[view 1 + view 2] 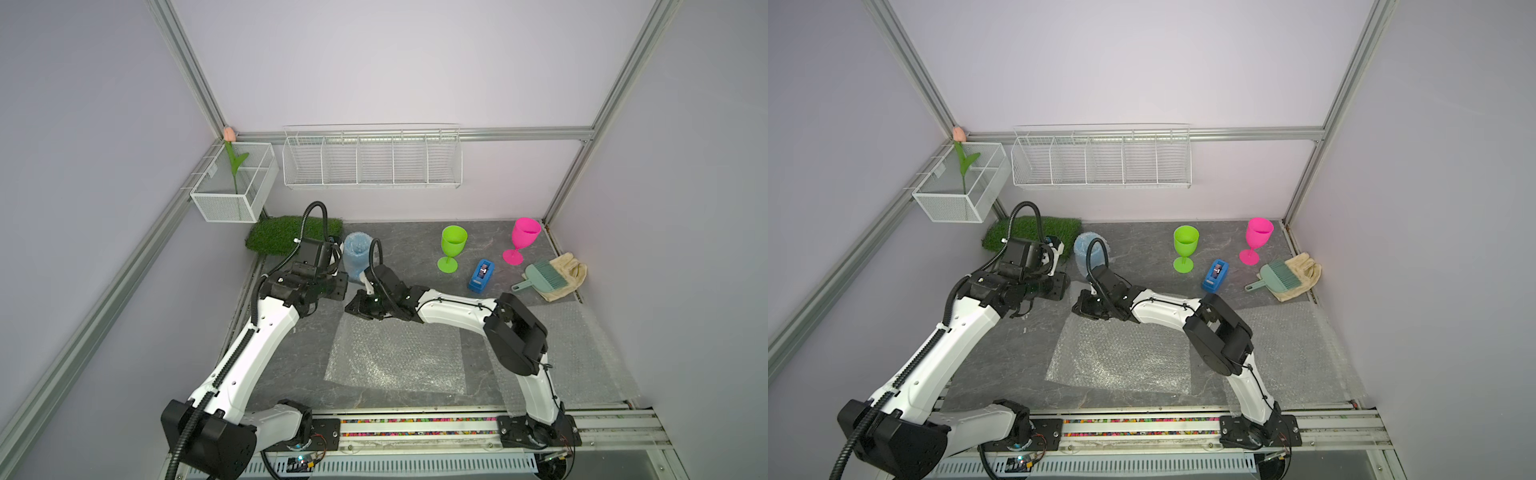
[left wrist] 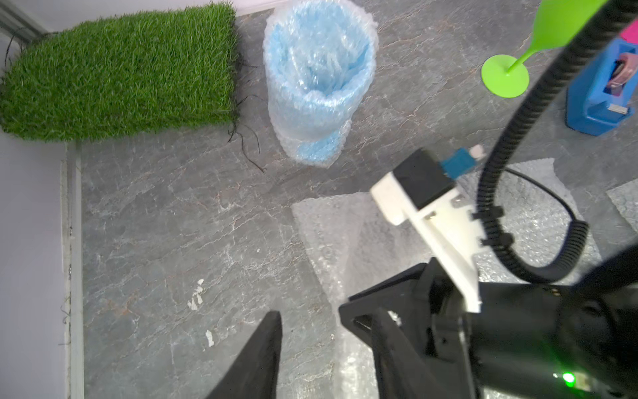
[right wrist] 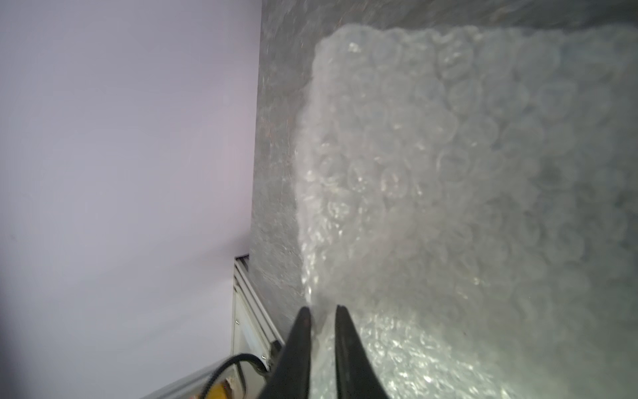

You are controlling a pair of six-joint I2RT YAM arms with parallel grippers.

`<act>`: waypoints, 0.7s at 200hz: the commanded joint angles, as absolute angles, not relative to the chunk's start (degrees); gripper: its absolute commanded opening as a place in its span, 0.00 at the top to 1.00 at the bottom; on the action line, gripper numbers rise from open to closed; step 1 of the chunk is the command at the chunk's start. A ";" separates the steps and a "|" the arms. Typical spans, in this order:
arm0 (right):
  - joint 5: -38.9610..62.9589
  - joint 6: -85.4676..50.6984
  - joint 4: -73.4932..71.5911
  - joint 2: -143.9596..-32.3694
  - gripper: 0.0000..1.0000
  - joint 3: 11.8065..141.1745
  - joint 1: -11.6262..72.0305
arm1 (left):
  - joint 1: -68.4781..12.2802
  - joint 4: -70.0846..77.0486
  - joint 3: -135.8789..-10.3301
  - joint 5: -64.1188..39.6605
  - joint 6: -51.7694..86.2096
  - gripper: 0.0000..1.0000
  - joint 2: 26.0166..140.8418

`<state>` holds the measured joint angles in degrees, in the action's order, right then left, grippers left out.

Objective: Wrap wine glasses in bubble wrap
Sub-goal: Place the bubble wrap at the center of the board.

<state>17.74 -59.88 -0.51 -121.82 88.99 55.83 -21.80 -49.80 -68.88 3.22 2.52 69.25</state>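
Grey table (image 1: 415, 249): three goblets (image 1: 356, 251) (image 1: 453, 243) (image 1: 524, 233), one wrapped; two flat sheets (image 1: 395, 357) (image 1: 582, 353). Right gripper (image 3: 322, 311) slightly parted, left gripper (image 1: 338, 286) seemingly open, both empty.

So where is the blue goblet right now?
In both top views the blue goblet, already wrapped, stands upright at the table's far left, right beside the grass mat.

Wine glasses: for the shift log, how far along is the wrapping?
Done: the blue glass stands wrapped beside the grass mat. In hand: the right gripper, jaws slightly apart, sits at the edge of a flat bubble wrap sheet. Remaining: the green glass and pink glass stand bare.
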 commanded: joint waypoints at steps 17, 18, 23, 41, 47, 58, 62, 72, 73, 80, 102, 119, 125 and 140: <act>19.24 -50.59 8.13 -117.27 0.46 90.20 55.31 | -21.79 -50.11 -64.49 2.47 9.39 0.55 66.54; 19.07 -50.30 8.55 -117.08 0.45 90.10 55.21 | -21.75 -50.02 -64.33 2.33 9.57 0.55 66.49; 18.28 -49.02 10.21 -115.86 0.43 89.45 54.95 | -21.78 -49.66 -63.65 1.51 10.33 0.55 66.42; 15.02 -45.53 14.48 -110.88 0.40 85.33 53.73 | -21.73 -47.79 -60.58 -1.61 13.03 0.55 66.56; 14.20 -44.52 15.74 -109.11 0.39 83.75 53.21 | -21.77 -47.00 -59.51 -2.69 13.93 0.55 66.77; 12.68 -43.11 17.98 -106.35 0.39 80.31 52.20 | -21.79 -45.51 -57.40 -4.66 15.85 0.56 67.34; 12.02 -42.55 18.64 -105.21 0.38 78.97 51.87 | -21.79 -45.04 -56.61 -5.39 16.67 0.56 67.65; 10.32 -41.23 20.39 -102.55 0.38 75.69 50.74 | -21.76 -44.01 -54.91 -6.85 18.20 0.57 68.75; 10.12 -41.09 20.52 -102.25 0.38 75.38 50.64 | -21.78 -43.98 -54.74 -6.94 18.33 0.57 68.83; 8.81 -40.27 21.58 -100.56 0.38 73.02 49.88 | -21.79 -43.69 -53.71 -6.88 19.70 0.59 69.77; 6.72 -37.36 24.52 -97.33 0.37 67.59 47.15 | -21.80 -43.57 -51.05 -5.62 23.07 0.61 73.16; 6.49 -35.68 25.09 -96.42 0.37 64.23 44.80 | -21.80 -41.64 -48.14 -6.49 24.70 0.62 75.29; 6.58 -35.24 25.16 -96.42 0.37 63.30 43.97 | -21.80 -40.79 -47.23 -7.14 24.93 0.63 76.07; 7.62 -34.05 24.37 -96.93 0.37 61.19 42.30 | -21.75 -38.41 -44.93 -8.76 25.35 0.63 77.60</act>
<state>8.34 -38.11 22.02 -96.77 64.42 44.42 -21.80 -42.57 -47.66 -6.11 21.50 75.75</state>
